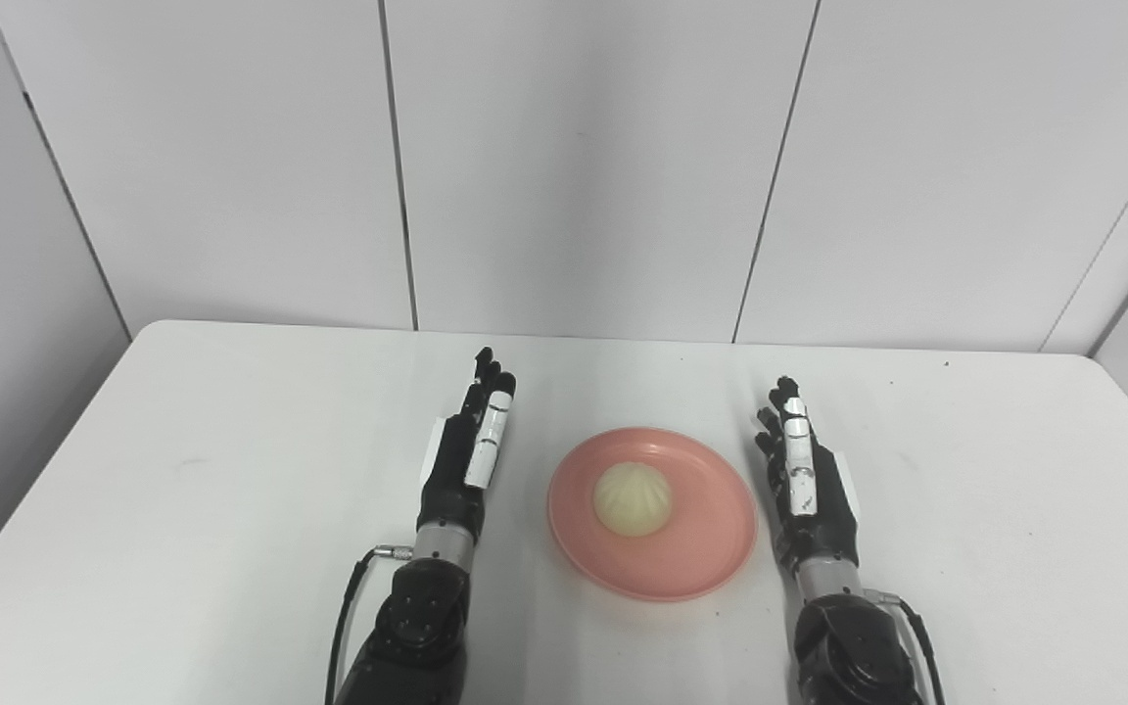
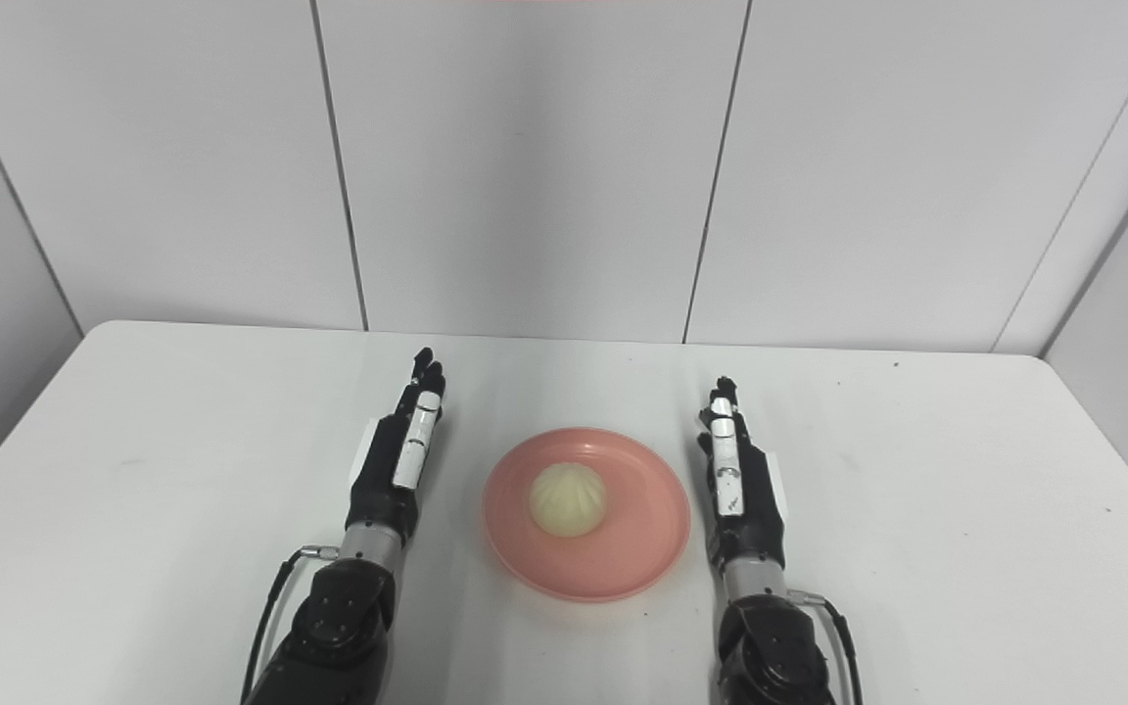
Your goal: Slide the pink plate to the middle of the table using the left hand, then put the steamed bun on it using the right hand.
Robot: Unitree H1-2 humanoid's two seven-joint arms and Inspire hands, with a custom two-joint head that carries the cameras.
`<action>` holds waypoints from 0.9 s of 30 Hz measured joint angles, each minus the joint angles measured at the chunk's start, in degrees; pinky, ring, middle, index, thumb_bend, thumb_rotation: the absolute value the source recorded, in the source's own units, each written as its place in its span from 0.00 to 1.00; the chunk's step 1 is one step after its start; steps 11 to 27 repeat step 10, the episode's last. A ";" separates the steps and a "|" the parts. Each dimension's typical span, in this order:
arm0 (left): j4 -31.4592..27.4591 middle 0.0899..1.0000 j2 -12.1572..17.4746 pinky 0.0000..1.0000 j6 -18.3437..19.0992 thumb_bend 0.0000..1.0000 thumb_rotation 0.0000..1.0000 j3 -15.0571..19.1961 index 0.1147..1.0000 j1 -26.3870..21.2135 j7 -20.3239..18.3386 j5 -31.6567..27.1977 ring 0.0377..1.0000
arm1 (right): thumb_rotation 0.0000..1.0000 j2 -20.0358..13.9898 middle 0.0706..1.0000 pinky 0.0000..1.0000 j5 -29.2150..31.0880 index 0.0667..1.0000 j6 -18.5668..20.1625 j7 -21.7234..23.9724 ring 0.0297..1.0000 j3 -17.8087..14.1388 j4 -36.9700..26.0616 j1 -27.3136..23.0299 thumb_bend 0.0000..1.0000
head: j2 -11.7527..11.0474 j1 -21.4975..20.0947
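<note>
A pink plate (image 1: 691,558) lies on the white table near its middle, toward the front. The pale yellow steamed bun (image 1: 632,498) rests on the plate, a little left of its centre. My left hand (image 1: 469,451) stands edge-up just left of the plate, fingers straight and pointing away, open and holding nothing. On the other side my right hand (image 1: 801,473) stands the same way, open, a small gap from the plate's right rim. Neither hand touches the plate or the bun.
The white table (image 1: 231,470) runs to a grey panelled wall (image 1: 584,157) at the back. Its left and right edges are both in view. Black cables loop beside each forearm at the bottom edge.
</note>
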 measured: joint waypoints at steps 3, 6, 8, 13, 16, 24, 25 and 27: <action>0.09 1.00 0.01 1.00 -0.39 0.62 0.97 0.02 1.00 -0.02 0.00 -0.01 1.00 | 1.00 -0.14 0.99 1.00 0.28 0.99 0.19 0.64 0.99 0.04 0.07 -0.01 0.79 | 0.00 0.00; 0.14 1.00 0.01 1.00 -0.42 0.62 0.97 0.04 1.00 -0.05 0.00 -0.06 1.00 | 1.00 -0.42 0.99 1.00 -0.03 0.99 0.19 0.99 0.99 0.29 0.19 -0.03 0.79 | 0.00 -0.09; 0.10 1.00 0.00 1.00 -0.35 0.63 0.96 0.15 1.00 -0.05 -0.01 -0.28 1.00 | 1.00 -0.64 0.98 1.00 -0.86 0.98 0.18 1.00 0.98 0.63 0.34 -0.08 0.80 | 0.00 -0.18; 0.03 1.00 0.02 1.00 -0.15 0.62 0.96 0.26 1.00 -0.05 -0.02 -0.93 1.00 | 1.00 -0.95 0.97 1.00 -2.08 0.97 0.17 0.93 0.97 1.11 0.47 -0.13 0.80 | 0.00 -0.26; 0.03 1.00 0.02 1.00 -0.15 0.62 0.96 0.26 1.00 -0.05 -0.02 -0.93 1.00 | 1.00 -0.95 0.97 1.00 -2.08 0.97 0.17 0.93 0.97 1.11 0.47 -0.13 0.80 | 0.00 -0.26; 0.03 1.00 0.02 1.00 -0.15 0.62 0.96 0.26 1.00 -0.05 -0.02 -0.93 1.00 | 1.00 -0.95 0.97 1.00 -2.08 0.97 0.17 0.93 0.97 1.11 0.47 -0.13 0.80 | 0.00 -0.26; 0.03 1.00 0.02 1.00 -0.15 0.62 0.96 0.26 1.00 -0.05 -0.02 -0.93 1.00 | 1.00 -0.95 0.97 1.00 -2.08 0.97 0.17 0.93 0.97 1.11 0.47 -0.13 0.80 | 0.00 -0.26; 0.03 1.00 0.02 1.00 -0.15 0.62 0.96 0.26 1.00 -0.05 -0.02 -0.93 1.00 | 1.00 -0.95 0.97 1.00 -2.08 0.97 0.17 0.93 0.97 1.11 0.47 -0.13 0.80 | 0.00 -0.26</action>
